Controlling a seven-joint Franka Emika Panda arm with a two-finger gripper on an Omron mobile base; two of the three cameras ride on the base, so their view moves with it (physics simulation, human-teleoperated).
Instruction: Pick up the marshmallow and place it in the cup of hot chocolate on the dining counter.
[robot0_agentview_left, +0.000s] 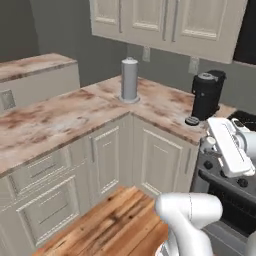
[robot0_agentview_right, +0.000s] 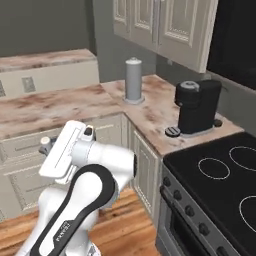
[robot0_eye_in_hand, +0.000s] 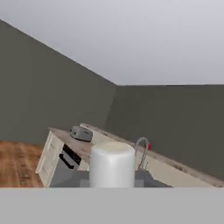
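Note:
In the hand view the marshmallow (robot0_eye_in_hand: 111, 162) is a white blocky piece right at the bottom centre, and my gripper (robot0_eye_in_hand: 111, 180) is shut on it. Far across the room a tiny red spot, seemingly the cup of hot chocolate (robot0_eye_in_hand: 149, 146), sits on the brown top of a long counter with a beige front, the dining counter (robot0_eye_in_hand: 188, 171). My white hand (robot0_agentview_left: 228, 146) is raised beside the corner counter and points away from it. It also shows in the right base view as a flat white hand (robot0_agentview_right: 64, 150).
A grey cylinder (robot0_agentview_left: 129, 80) and a black coffee machine (robot0_agentview_left: 207, 95) stand on the marbled corner counter (robot0_agentview_left: 60, 117). A black stove (robot0_agentview_right: 220, 175) is at the right. The hand view also has a toaster (robot0_eye_in_hand: 82, 133) and a faucet (robot0_eye_in_hand: 142, 151). Wood floor (robot0_agentview_left: 110, 220) lies below.

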